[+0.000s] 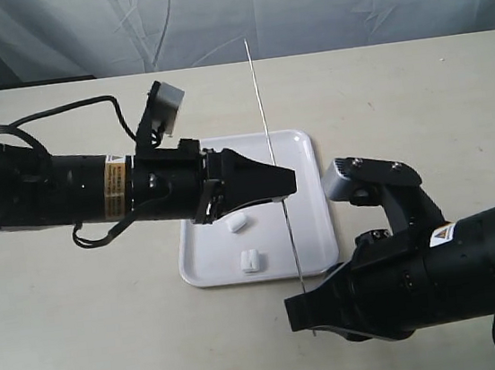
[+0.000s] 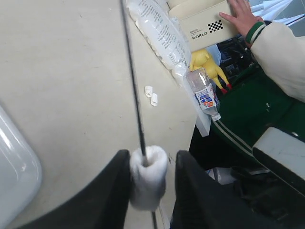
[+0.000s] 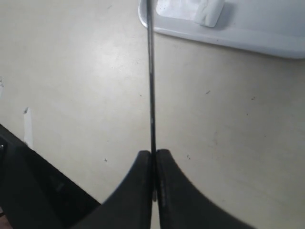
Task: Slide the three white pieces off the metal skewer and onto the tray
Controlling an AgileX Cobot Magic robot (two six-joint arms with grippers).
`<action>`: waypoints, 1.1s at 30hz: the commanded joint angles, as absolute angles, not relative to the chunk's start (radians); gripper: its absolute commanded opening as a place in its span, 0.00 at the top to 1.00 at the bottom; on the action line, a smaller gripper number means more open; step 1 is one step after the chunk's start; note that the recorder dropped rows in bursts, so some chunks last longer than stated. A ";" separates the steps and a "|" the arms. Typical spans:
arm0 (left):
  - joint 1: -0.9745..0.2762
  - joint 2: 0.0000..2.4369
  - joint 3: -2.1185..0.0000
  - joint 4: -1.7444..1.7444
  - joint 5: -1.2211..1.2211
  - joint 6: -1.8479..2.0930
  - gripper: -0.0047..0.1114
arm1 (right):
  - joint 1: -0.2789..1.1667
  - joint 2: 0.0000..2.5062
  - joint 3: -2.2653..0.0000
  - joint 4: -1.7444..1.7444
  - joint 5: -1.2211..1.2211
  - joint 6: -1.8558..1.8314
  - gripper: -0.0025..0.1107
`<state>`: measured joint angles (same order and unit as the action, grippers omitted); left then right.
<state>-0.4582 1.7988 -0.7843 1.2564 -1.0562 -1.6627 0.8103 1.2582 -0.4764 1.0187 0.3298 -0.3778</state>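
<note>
My right gripper (image 1: 296, 310) is shut on the lower end of the metal skewer (image 1: 274, 164), which rises slanting over the tray's (image 1: 318, 230) right side. Close up, its fingers (image 3: 143, 176) pinch the skewer (image 3: 151, 81). One white piece (image 2: 148, 174) is threaded on the skewer (image 2: 134, 86) between the fingers of my left gripper (image 2: 152, 160); one finger touches it and a gap shows at the other. My left gripper (image 1: 283, 183) hides that piece from outside. Two white pieces (image 1: 237, 224) (image 1: 251, 260) lie on the tray. Both pieces show on the tray (image 3: 267, 36).
In the left wrist view, two small white bits (image 2: 151, 94) lie on the table near its edge. Beyond that edge are a plastic bag (image 2: 159, 31), a bottle (image 2: 204, 93), a box (image 2: 205, 21) and a person's hand (image 2: 243, 14). A tray corner (image 2: 14, 167) shows.
</note>
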 commanded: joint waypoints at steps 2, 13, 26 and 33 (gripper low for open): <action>-0.463 1.792 -0.788 1.246 -1.069 -1.667 0.73 | 0.811 1.249 -0.474 1.019 0.330 -0.390 0.98; -0.461 1.792 -0.788 1.245 -1.069 -1.667 0.81 | 0.811 1.249 -0.474 1.015 0.334 -0.393 0.98; -0.457 1.792 -0.788 1.194 -1.039 -1.659 0.81 | 0.811 1.249 -0.474 0.996 0.376 -0.392 0.98; -0.355 1.792 -0.788 1.130 -1.046 -1.638 0.81 | 0.811 1.249 -0.474 0.972 0.514 -0.412 0.98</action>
